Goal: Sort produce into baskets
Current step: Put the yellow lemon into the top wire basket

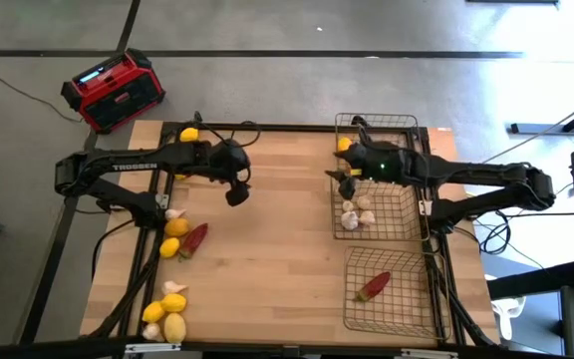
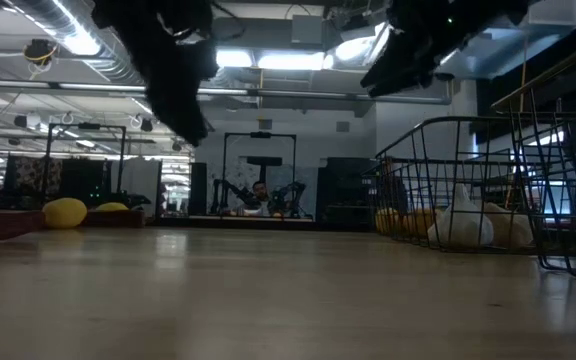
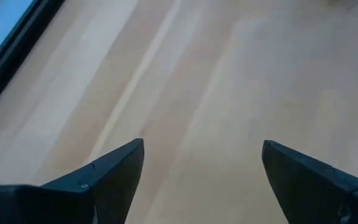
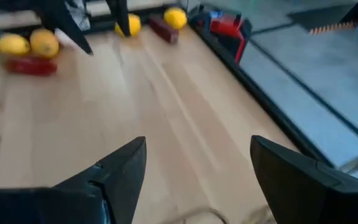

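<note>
Seen from above, we find the wooden desk (image 1: 267, 259) carrying two wire baskets along its right side: the far basket (image 1: 407, 128) holds one lemon (image 1: 344, 145) and a cluster of garlic bulbs (image 1: 355, 213), and the near basket (image 1: 407, 307) holds one red chili pepper (image 1: 374, 286). Unsorted produce lies along the left edge of the desk: a lemon at the far corner (image 1: 188, 134), a garlic bulb (image 1: 174, 213) just beside two lemons (image 1: 173, 237) and a chili pepper on the desk (image 1: 202, 263), and, at the near corner, a group of lemons and garlic (image 1: 164, 313). We see the left end effector (image 1: 237, 192) hanging above bare wood in the far-left part of the desk, near no item; its wrist view shows the two dark fingers (image 3: 107, 174) released and spread wide with only wood grain between them. The right end effector (image 1: 348, 182) hovers over the left rim of the far basket; its fingers (image 4: 114, 168) are likewise spread apart and hold nothing. In the level view, we note both arms raised clear of the desk surface. A red-and-black radio (image 1: 113, 90) stands on the floor beyond the far-left corner of the desk.
</note>
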### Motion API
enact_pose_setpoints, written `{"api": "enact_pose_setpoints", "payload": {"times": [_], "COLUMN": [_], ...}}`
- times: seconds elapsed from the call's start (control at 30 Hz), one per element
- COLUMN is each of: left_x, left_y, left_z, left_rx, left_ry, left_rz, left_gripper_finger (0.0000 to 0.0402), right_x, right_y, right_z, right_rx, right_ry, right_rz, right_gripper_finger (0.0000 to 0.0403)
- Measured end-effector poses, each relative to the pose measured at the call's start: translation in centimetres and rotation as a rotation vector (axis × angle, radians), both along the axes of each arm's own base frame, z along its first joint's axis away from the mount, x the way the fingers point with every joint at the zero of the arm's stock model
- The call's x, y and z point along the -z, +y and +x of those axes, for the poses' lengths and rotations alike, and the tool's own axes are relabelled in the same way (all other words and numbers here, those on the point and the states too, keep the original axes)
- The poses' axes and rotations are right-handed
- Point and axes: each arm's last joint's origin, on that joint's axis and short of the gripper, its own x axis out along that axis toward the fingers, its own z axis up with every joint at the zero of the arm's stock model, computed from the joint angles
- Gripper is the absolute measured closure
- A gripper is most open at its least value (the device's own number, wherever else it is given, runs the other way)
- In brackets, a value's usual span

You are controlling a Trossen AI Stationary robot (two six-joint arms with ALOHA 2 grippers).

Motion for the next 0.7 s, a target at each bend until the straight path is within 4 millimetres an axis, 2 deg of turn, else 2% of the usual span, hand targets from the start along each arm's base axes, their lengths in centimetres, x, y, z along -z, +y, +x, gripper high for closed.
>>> {"api": "enact_pose_setpoints", "payload": {"times": [0.4,0.7], "left_x": [1.1,1.3], "left_y": [2.1,4.0], "left_z": [-4.1,-6.6], "left_rx": [-0.487,-0.622], "left_ry": [0.306,0.438], "left_rz": [0.072,0.029], "left_gripper_finger": [0.0080,0.0080], "right_x": [-0.5,-0.5], "right_y": [0.3,0.3], "right_z": [0.3,0.3], "right_rx": [0.029,0.034], "right_ry": [-0.052,-0.053], "right_rz": [-0.036,-0.034], "right_gripper_finger": [0.0120,0.0120]}}
